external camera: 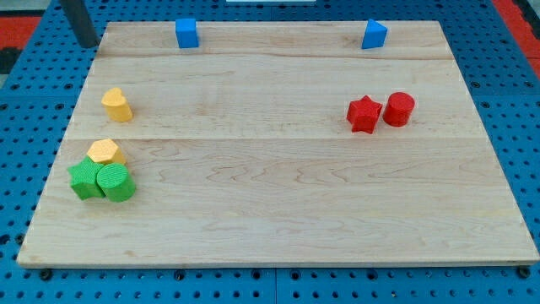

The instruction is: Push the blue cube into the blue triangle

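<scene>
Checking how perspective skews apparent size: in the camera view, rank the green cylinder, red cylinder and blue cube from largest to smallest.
1. Green cylinder, though it sits nearest the view's bottom.
2. Red cylinder.
3. Blue cube, farthest up, so perhaps only looks smallest.

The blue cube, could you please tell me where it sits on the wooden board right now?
The blue cube sits at the view's top edge, left of centre, far left of the blue triangle; my tip stands off the board's top-left corner.

My tip (87, 42) — straight, dark grey rod.
</scene>
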